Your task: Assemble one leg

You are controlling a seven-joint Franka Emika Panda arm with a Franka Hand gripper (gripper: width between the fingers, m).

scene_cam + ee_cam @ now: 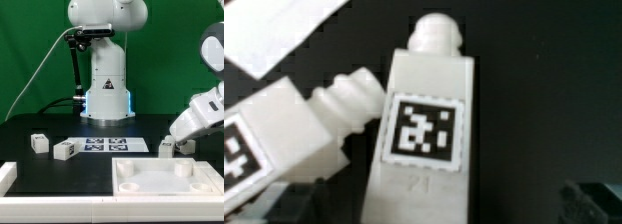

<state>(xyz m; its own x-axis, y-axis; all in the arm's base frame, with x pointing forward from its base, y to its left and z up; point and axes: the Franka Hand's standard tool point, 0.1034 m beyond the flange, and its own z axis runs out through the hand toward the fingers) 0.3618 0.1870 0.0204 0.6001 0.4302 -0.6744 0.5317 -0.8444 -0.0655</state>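
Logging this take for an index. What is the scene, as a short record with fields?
arm: gripper low at the exterior view's right, jaws apparently open
below it: tagged leg lying flat, second leg beside it
elsewhere: two loose legs at the exterior view's left
middle: marker board
front: white panel

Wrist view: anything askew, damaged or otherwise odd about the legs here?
No damage shows. One leg lies straight, while a second leg lies slanted beside it, its ribbed end pointing at the first one's side. Whether they touch is unclear.
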